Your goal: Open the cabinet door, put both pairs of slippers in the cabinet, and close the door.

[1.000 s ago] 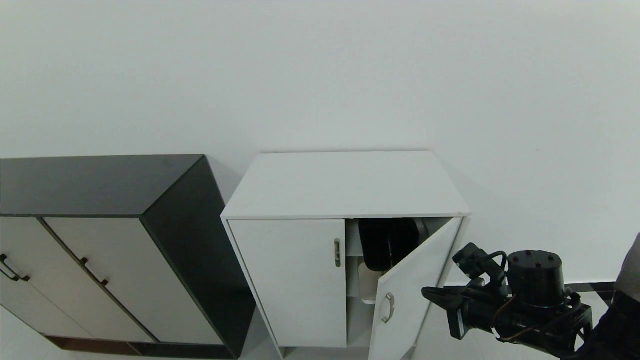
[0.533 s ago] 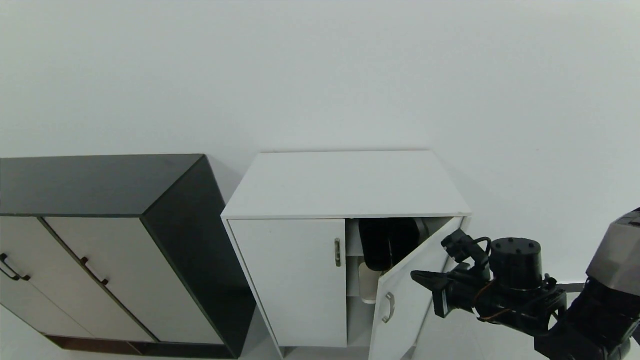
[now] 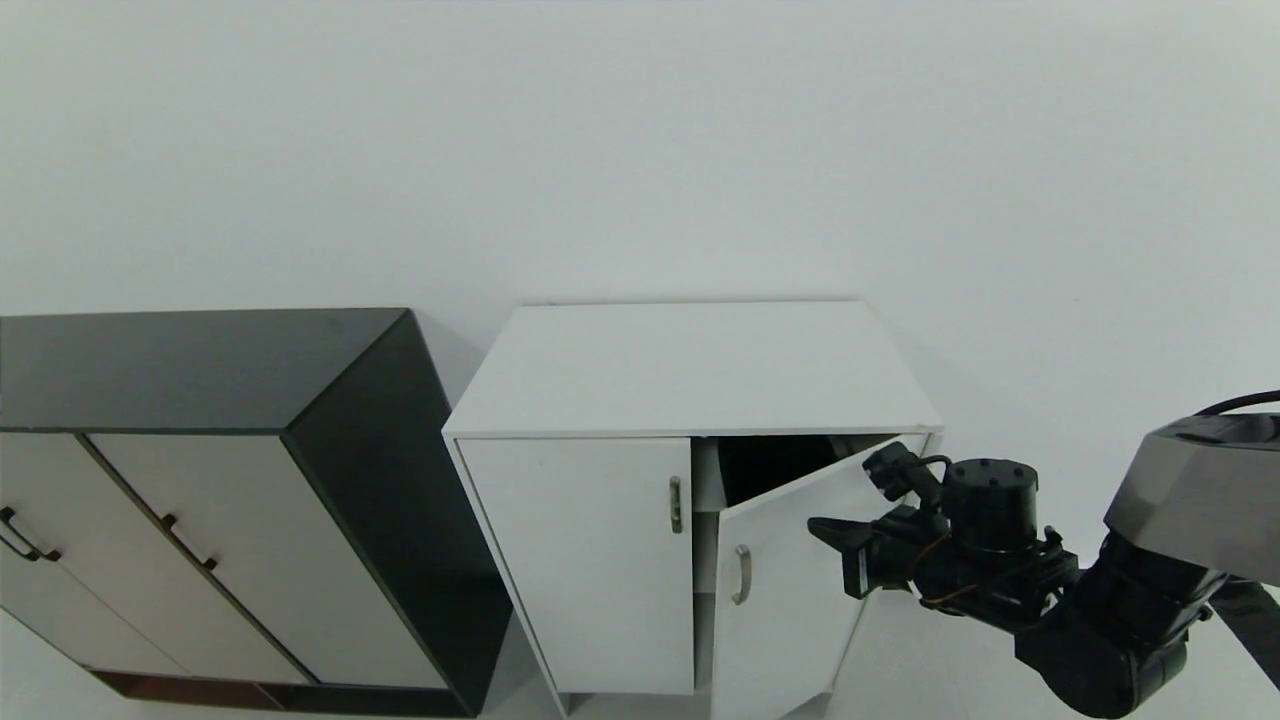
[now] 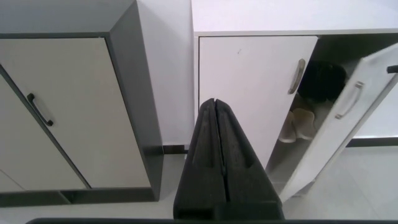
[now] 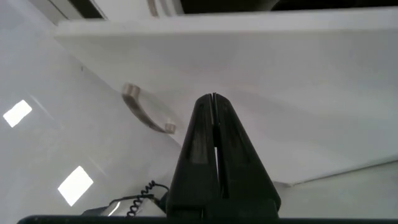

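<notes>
Closing step, by the look of it. Seeing the right door of the white cabinet ajar at a moderate angle, hinged at the cabinet's right edge, free edge with its handle swung out toward the robot. Left door shut.

Finding the right hand pinched shut on nothing, tip at the door's outer face, beside the handle on the hinge side. Can't confirm contact. Left hand also pinched shut and empty, hanging well back, in front of the white cabinet's left door.

To finish well:
- Push flat on the outer face, nearer the free edge than the hinge, for leverage.
- Follow the door's arc rather than a straight line, so the tip doesn't skid off.
- Ease off near the frame to avoid a slam and bounce.
- Stay off the handle; no need to grip it.
- Check for flush with the left door before backing out.

Contents: black slippers on the upper shelf, light slippers just below, probably on the next shelf down. Both pairs inside the opening. Can't tell whether anything overhangs a shelf edge, so watch for the door stopping short.

Just beside, on the left: black cabinet, light doors shut, nothing to do there.
</notes>
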